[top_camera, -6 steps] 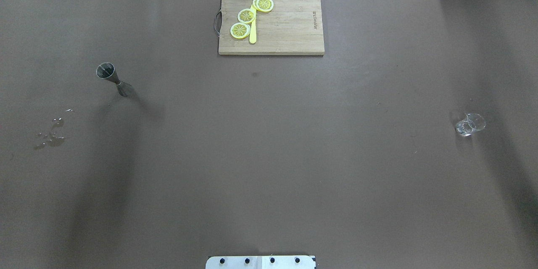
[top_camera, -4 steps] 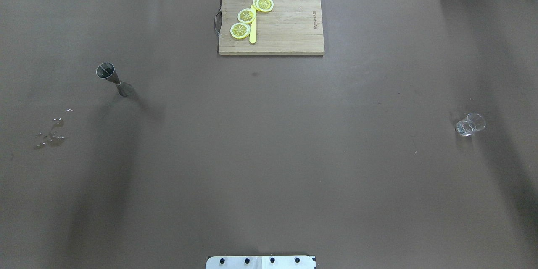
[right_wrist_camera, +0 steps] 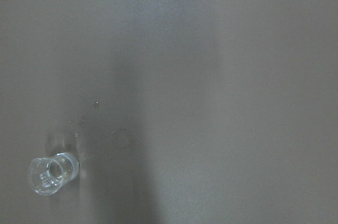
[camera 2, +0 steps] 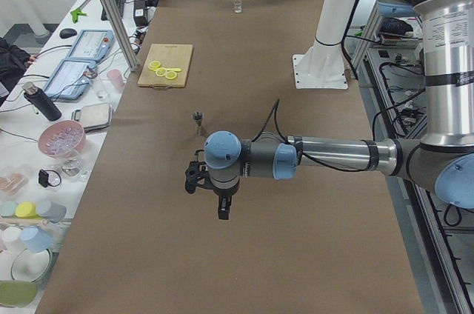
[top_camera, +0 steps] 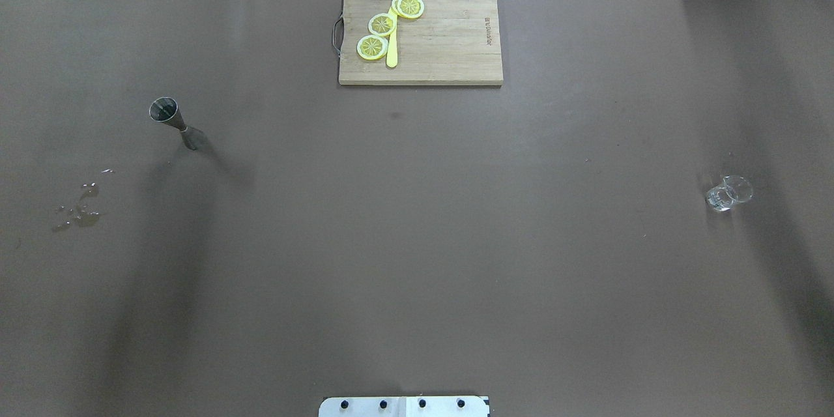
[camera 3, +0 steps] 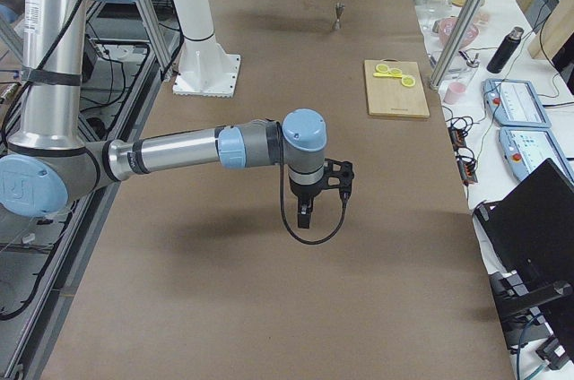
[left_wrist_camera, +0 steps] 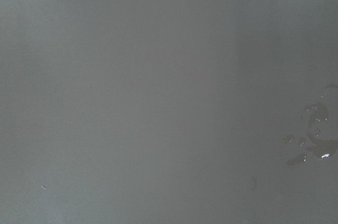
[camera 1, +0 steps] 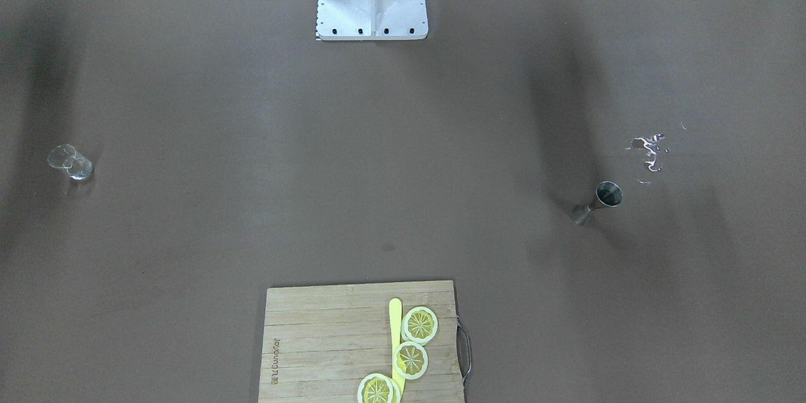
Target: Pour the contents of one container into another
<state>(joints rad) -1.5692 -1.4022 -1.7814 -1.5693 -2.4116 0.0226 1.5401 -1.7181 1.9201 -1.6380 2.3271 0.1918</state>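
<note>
A steel jigger (top_camera: pixel 171 118) stands upright on the left half of the brown table, also visible in the front view (camera 1: pixel 598 201). A small clear glass (top_camera: pixel 728 193) stands far right; the right wrist view has it at lower left (right_wrist_camera: pixel 52 174). Both arms hang above the table, outside the overhead view. My left gripper (camera 2: pixel 222 210) points down, nearer than the jigger (camera 2: pixel 198 121) in the left side view. My right gripper (camera 3: pixel 305 217) points down over bare table. I cannot tell whether either is open or shut. Nothing shows held in either.
A wooden cutting board (top_camera: pixel 449 45) with lemon slices (top_camera: pixel 382 24) and a yellow knife lies at the far middle. Spilled drops (top_camera: pixel 78 208) lie left of the jigger, also in the left wrist view (left_wrist_camera: pixel 311 145). The robot's base plate (top_camera: pixel 404 406) is at the near edge.
The arms' soft shadows on the table have not drifted. The jigger, the glass and the board have not moved.
</note>
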